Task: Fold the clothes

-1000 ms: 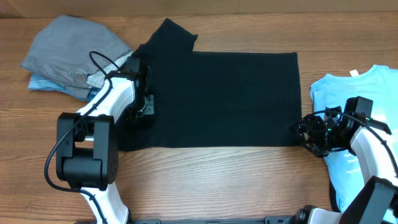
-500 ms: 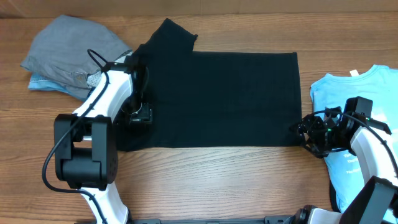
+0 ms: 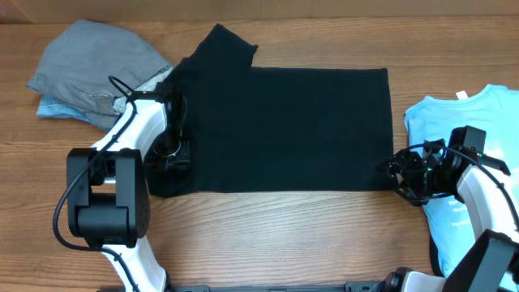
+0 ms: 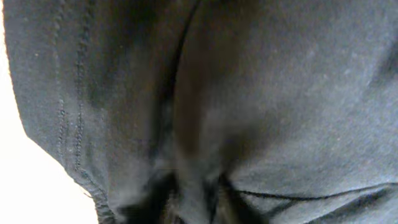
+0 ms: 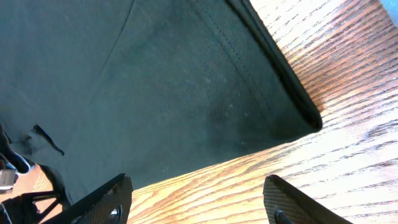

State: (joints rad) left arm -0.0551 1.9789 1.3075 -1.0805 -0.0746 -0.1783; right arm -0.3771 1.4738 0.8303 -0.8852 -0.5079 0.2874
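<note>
A wooden table bears the black shirt, laid across its middle as a flat rectangle, one sleeve poking out from its far edge. A light blue shirt lies at the right edge; we cannot read its white neck tag or print. A grey garment sits far left. Our right gripper hangs open by the black shirt's near right corner. Our left gripper is down on its left edge; we cannot tell whether it grips.

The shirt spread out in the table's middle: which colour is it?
The shirt is plain black; the overhead view shows it best.
</note>
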